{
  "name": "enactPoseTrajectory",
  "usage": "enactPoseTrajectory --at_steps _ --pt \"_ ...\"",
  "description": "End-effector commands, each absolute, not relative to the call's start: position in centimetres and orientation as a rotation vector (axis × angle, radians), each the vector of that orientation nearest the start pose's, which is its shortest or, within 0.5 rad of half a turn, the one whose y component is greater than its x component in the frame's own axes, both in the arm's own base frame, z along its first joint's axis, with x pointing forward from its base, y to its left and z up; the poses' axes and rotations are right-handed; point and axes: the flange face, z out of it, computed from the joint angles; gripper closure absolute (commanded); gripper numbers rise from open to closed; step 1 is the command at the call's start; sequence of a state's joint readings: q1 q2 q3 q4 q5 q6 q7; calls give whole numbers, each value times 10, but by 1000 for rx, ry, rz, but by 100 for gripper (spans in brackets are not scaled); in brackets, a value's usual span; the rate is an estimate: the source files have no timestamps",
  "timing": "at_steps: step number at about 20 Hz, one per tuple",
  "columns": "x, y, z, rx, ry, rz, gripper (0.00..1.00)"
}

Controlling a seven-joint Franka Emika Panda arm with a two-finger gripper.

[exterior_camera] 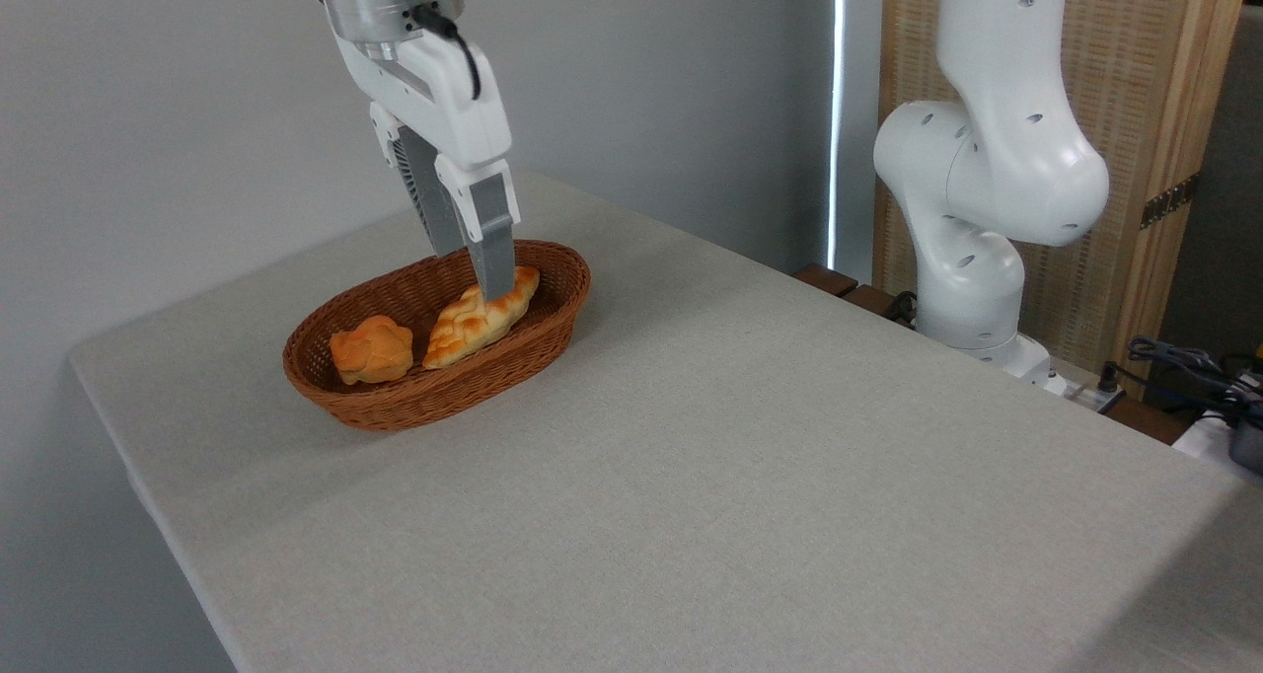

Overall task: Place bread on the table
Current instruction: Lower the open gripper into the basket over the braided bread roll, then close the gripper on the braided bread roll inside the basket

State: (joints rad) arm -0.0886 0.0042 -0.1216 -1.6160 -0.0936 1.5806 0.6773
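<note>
**Gripper above basket, over the braided loaf**

The braided loaf (482, 320) lay inside the brown oval wicker basket (395, 407), towards its right half, one pointed end resting up near the far right rim and the other pointing at the near wall. A small round orange bun (371, 349) sat to its left in the same basket, just beside it; contact between them could not be judged. The basket stood on the grey fabric-topped table (750, 456), near the far left corner and well in from the edges.

The gripper (476, 270) was above the basket, pointing nearly straight down. Its fingers (493, 249) were spread, clear above the loaf. No firm grip was evident. The white arm base (972, 288) stood beyond the table's right edge.
</note>
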Motion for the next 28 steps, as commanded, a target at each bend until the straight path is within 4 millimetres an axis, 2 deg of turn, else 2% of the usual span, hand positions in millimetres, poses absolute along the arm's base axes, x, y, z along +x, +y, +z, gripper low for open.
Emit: enactPoseTrajectory --at_steps 1,5,7,9,11,14,17,20,22,28 --pt "532 -172 585 -2881 1474 -63 0" --pt "521 -223 543 -2815 1583 -109 0" --pt "516 -234 523 -2824 1584 -74 0" --pt "511 -256 505 -2856 1532 -92 0" --pt "504 -268 485 -2901 1446 -114 0" --pt "488 -290 457 -2962 1341 -39 0" --pt "473 -308 449 -3044 1144 12 0" --pt "470 -317 447 -3135 1062 33 0" --pt "469 -320 448 -3181 1051 35 0" --pt "464 -327 433 -3133 1104 94 0"
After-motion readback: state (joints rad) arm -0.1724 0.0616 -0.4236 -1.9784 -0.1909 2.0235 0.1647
